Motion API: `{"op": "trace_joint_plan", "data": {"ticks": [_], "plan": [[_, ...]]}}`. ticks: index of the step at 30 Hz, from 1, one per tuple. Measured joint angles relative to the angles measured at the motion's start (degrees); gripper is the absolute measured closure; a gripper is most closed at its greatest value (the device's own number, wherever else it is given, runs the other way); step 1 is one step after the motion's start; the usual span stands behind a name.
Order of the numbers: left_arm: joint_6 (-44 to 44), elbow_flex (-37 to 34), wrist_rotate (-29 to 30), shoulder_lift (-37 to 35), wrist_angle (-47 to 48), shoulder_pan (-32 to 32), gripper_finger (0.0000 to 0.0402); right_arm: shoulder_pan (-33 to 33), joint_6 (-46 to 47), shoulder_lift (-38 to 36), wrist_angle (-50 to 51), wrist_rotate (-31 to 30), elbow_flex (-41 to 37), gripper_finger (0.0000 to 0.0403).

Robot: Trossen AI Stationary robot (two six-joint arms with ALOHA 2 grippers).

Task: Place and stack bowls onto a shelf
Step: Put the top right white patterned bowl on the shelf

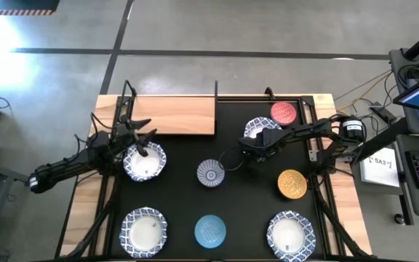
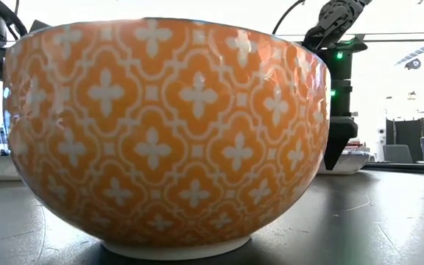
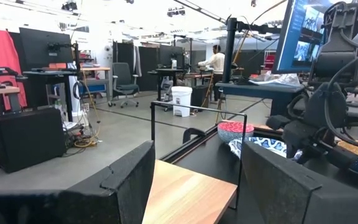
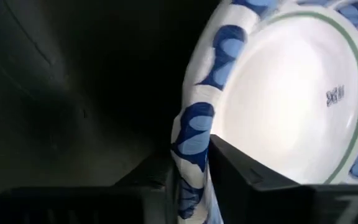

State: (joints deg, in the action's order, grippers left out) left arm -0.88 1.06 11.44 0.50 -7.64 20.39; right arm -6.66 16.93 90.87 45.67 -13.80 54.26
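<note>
Pinching a white bowl's rim, ready for the shelf

Nearest the low camera, the yellow bowl (image 1: 292,183) is seen on the table (image 1: 246,211), orange with white crosses. Behind it, the rim of a white bowl (image 4: 278,106), blue-patterned, is clamped between the right hand (image 1: 257,143) fingers, probably for lifting. The left hand (image 1: 138,138) is held released over another white bowl (image 1: 145,161). Farther back, the shelf (image 1: 173,115), pale wood, is seen bare.

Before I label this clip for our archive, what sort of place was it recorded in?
Probably a robotics lab or workshop: bare concrete floor, desks with black monitors, and a wheeled office chair beyond the table.
</note>
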Motion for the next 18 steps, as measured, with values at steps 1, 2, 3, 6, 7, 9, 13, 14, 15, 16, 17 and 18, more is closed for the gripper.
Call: {"op": "trace_joint_plan", "data": {"ticks": [1, 2, 3, 6, 7, 9, 13, 14, 15, 16, 17, 18], "plan": [[0.19, 0.00, 0.00, 0.02, 0.00, -0.01, 0.0177, -0.02, 0.02, 0.00, -0.18, 0.00, 0.00, 0.0345], [0.24, 0.00, 0.00, 0.02, 0.00, 0.02, 0.0177, -0.02, 0.11, -0.04, -0.16, -0.16, 0.00, 0.0352], [0.20, 0.00, -0.01, 0.02, 0.00, 0.01, 0.0177, -0.02, 0.53, -0.04, -0.20, -0.24, 0.00, 0.0359], [0.19, 0.00, 0.00, 0.00, -0.02, 0.01, 0.0177, -0.04, 1.71, -0.07, -0.77, -0.42, 0.00, 0.0378], [0.19, 0.00, 0.00, 0.01, -0.02, -0.01, 0.0177, -0.04, 2.11, -0.07, -1.21, -0.40, 0.00, 0.0383], [0.19, 0.00, 0.00, 0.02, -0.02, 0.02, 0.0177, -0.02, 2.99, -0.07, -1.78, -0.37, 0.00, 0.0390], [3.41, 0.00, 0.00, 0.02, -0.32, 0.02, 0.0177, -0.02, 4.10, -0.07, -2.29, -0.16, 0.00, 0.0393], [3.99, 0.00, 0.00, 0.02, -0.90, 0.04, 0.0177, -0.02, 4.10, -0.06, -2.32, -0.13, 0.00, 0.0393], [4.31, 0.00, 0.00, 0.02, -1.80, 0.04, 0.0177, -0.02, 4.03, -0.07, -2.32, -0.12, 0.00, 0.0394], [4.41, 0.00, 0.00, 0.02, -2.99, 0.04, 0.0177, -0.02, 3.51, -0.07, -2.33, -0.04, 0.00, 0.0394], [4.40, 0.00, 0.00, 0.02, -4.30, 0.04, 0.0177, 0.00, 3.01, -0.06, -2.35, 0.07, 0.00, 0.0394], [4.23, 0.00, 0.00, 0.02, -5.71, 0.04, 0.0177, 0.00, 2.56, -0.07, -2.39, 0.10, -0.01, 0.0394]]}}
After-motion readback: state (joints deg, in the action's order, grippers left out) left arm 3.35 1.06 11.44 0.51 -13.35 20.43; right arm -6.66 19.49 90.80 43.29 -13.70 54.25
